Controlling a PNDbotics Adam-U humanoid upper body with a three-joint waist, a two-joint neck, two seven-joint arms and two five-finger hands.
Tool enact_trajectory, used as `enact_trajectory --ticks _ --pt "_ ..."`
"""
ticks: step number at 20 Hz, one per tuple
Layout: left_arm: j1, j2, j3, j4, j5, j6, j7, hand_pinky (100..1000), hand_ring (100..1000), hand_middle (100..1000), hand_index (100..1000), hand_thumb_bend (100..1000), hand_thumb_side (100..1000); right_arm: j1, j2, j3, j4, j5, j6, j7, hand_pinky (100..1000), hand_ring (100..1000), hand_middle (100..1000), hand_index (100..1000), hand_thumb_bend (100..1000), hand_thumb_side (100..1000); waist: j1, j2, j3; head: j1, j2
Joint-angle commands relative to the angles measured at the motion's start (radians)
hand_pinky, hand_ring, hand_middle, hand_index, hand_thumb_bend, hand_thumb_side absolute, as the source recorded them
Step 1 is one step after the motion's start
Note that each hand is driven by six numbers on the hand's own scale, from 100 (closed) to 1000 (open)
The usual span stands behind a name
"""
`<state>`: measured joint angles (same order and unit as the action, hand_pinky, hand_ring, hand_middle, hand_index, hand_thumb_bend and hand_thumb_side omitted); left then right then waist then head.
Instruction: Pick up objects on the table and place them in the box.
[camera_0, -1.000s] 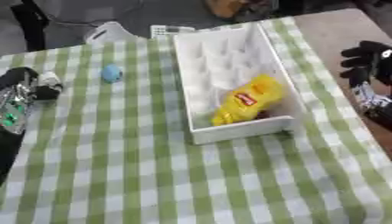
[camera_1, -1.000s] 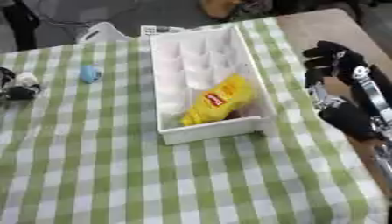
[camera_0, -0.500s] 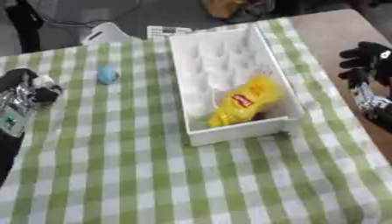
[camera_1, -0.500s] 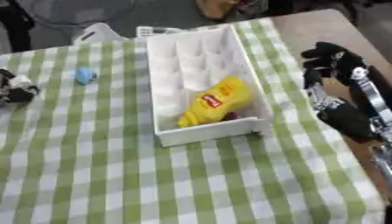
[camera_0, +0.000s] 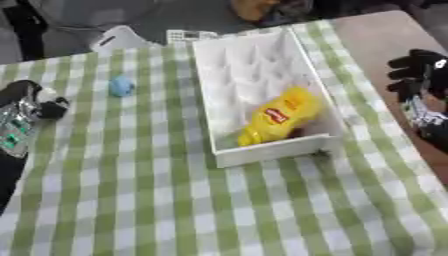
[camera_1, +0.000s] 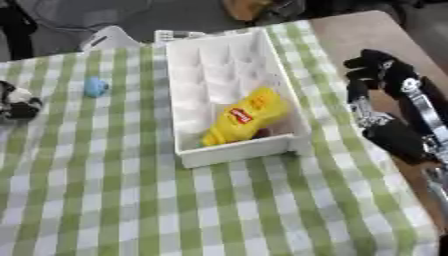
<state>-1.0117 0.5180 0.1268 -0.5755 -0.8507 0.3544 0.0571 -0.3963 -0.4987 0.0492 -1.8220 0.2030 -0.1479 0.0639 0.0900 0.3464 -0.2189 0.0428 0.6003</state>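
Observation:
A white box (camera_0: 271, 152) stands lengthwise in the middle of the green-checked cloth. In its near end lies a yellow bottle (camera_0: 276, 119) with a red label, and a dark thing (camera_0: 302, 133) peeks out beneath it. A small light-blue object (camera_0: 120, 86) rests on the cloth to the left of the box. My left hand (camera_0: 24, 117), black and silver, lies at the left edge, a short way left of and nearer than the blue object. My right hand (camera_1: 381, 80) stands to the right of the box, its fingers relaxed and pointing left, holding nothing.
A white curved item (camera_0: 118, 38) and a small white gridded item (camera_0: 187, 35) lie at the cloth's far edge. Bare brown table (camera_0: 372, 35) shows beyond the cloth at the right. The near half of the cloth (camera_0: 219, 210) is open room.
The whole picture has shifted slightly, so the camera moved. Both hands, the box and the blue object stay about where they were.

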Motion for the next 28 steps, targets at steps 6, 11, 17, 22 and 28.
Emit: enact_trajectory --ticks 6,11,17,22,28 --pt "-0.018 0.031 -0.007 -0.056 0.008 -0.027 -0.051 729 697 468 529 110 249 -0.006 -0.019 -0.016 -0.013 0.002 -0.003 0.000 736 793 781 953 128 548 -0.001 -0.032 0.009 -0.003 -0.004" --pt "-0.025 0.030 -0.021 -0.103 -0.024 -0.058 -0.139 728 694 464 527 105 248 -0.001 -0.018 -0.016 -0.008 -0.001 -0.003 0.002 736 793 781 953 127 547 0.003 -0.063 0.017 -0.005 0.002" --pt "-0.036 0.020 -0.035 -0.194 -0.046 -0.100 -0.223 727 694 464 527 106 257 0.002 -0.019 -0.016 -0.005 -0.005 -0.003 0.002 736 794 781 953 126 546 0.004 -0.080 0.016 -0.006 0.007" --pt "-0.050 0.006 -0.059 -0.276 -0.054 -0.136 -0.270 725 692 460 525 107 262 0.003 -0.019 -0.016 -0.003 -0.008 -0.004 0.003 736 794 781 953 125 545 0.005 -0.093 0.015 -0.008 0.011" --pt "-0.087 -0.064 -0.110 -0.343 -0.075 -0.182 -0.299 724 694 462 528 115 264 0.004 -0.018 -0.013 -0.001 -0.012 -0.005 0.009 737 794 781 953 124 545 0.006 -0.105 0.004 -0.006 0.012"
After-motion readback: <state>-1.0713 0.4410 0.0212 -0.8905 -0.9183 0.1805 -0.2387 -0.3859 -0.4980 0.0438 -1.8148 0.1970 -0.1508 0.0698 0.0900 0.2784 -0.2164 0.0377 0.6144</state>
